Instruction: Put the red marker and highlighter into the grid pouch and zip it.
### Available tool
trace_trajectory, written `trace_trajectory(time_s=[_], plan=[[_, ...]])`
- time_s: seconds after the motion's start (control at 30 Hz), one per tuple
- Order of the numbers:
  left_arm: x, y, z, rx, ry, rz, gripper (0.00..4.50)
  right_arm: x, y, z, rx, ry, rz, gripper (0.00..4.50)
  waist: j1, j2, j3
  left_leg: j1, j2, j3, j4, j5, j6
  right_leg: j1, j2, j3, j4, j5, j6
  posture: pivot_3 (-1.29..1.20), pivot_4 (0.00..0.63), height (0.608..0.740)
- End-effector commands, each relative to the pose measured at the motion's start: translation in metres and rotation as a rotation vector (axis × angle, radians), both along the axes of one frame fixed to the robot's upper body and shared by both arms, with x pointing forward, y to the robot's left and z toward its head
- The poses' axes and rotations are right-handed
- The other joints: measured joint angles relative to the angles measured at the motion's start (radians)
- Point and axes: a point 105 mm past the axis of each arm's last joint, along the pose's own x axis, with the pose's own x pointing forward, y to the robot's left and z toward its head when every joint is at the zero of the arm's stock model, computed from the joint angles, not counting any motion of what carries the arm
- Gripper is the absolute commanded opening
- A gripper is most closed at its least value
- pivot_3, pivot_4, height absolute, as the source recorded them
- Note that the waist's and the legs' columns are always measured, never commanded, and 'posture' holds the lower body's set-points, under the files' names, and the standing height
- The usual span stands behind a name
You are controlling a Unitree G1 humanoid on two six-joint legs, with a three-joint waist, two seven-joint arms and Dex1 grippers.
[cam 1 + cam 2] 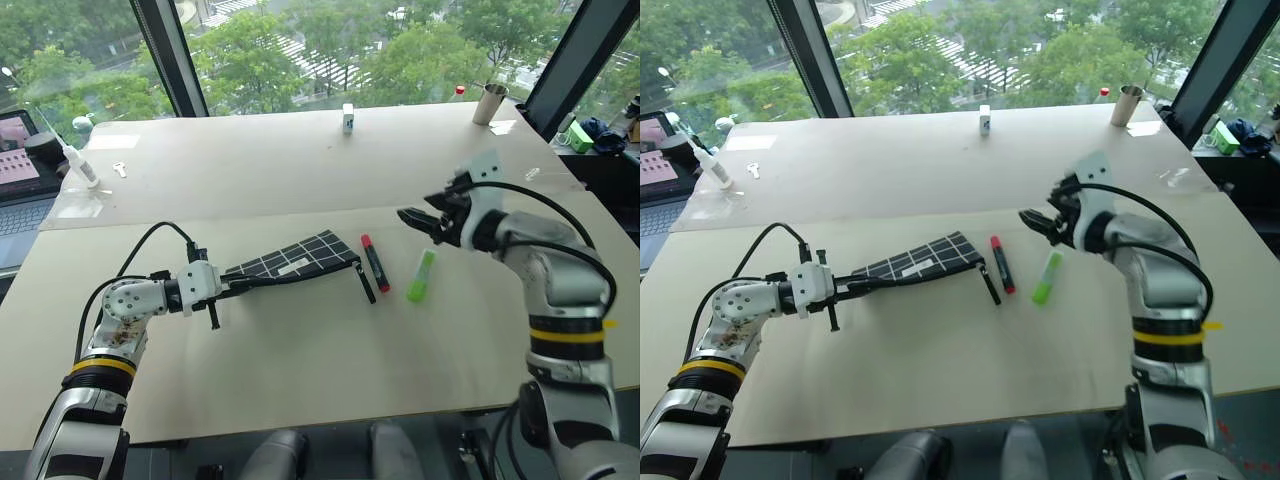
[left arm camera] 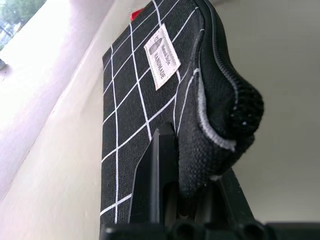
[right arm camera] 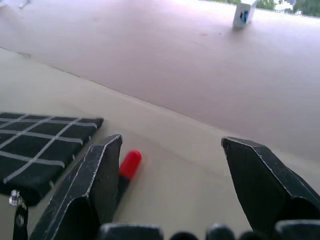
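Left gripper (image 1: pixel 232 287): closed on one end of the grid pouch (image 1: pixel 295 260); the left wrist view shows the fabric pinched between the two black fingers, next to the zipper edge
Grid pouch: held out from that end toward the middle of the table (image 1: pixel 300 390), its far end close to the red marker; the strap (image 1: pixel 364 280) hangs at that far end
Right gripper (image 1: pixel 418 222): fingers spread wide and holding nothing, in the air above the table, pointing toward the pouch side
Red marker (image 1: pixel 375 262): lies flat on the table just beside the far end of the pouch, red cap away from the robot, long axis running almost away from the robot
Highlighter (image 1: pixel 421 276): lies flat just to the right of the marker, near but not touching, clearly angled to it, the two forming a V that opens away from the robot
Nearer arm: the right one; both pens lie below and slightly toward the robot from its open fingers
Key relation: I judge the right gripper must come down and close across the narrow width of a pen, not along its length
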Motion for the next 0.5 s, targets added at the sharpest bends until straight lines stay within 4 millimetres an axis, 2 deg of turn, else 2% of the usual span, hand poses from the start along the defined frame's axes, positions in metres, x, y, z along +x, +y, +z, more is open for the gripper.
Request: trace_trajectory(time_s=[0.03,0.13,0.23,0.5], plan=[[-0.002,-0.003,0.014,-0.036,-0.027,0.011,0.0,-0.025,0.028,0.016,0.003,-0.028,0.129,3.56,-0.007,0.0,0.0,0.0,0.0,0.001,0.0,0.0,0.0,0.0,0.0,0.001,0.0,0.0,0.0,0.0,0.15,0.739],[-0.003,-0.005,0.015,-0.044,-0.019,0.018,0.0,-0.036,0.044,0.011,0.009,0.003,0.177,3.56,-0.006,0.0,0.0,0.001,0.0,0.003,0.0,0.0,0.0,0.0,0.0,0.003,-0.001,0.0,0.0,0.0,0.15,0.739],[-0.003,-0.006,0.013,-0.043,-0.014,0.025,0.0,-0.039,0.058,-0.003,-0.024,0.033,0.2,3.56,0.006,0.0,0.0,0.003,0.0,0.004,0.0,0.0,0.0,0.001,0.0,0.003,-0.001,0.0,0.0,0.0,0.15,0.739],[-0.003,-0.004,0.013,-0.04,-0.018,0.042,0.0,-0.037,0.06,-0.012,-0.037,0.053,0.199,3.56,0.028,0.0,0.0,0.003,-0.001,0.004,0.001,0.0,0.0,0.001,-0.001,0.003,-0.002,0.0,0.0,0.0,0.15,0.739]])
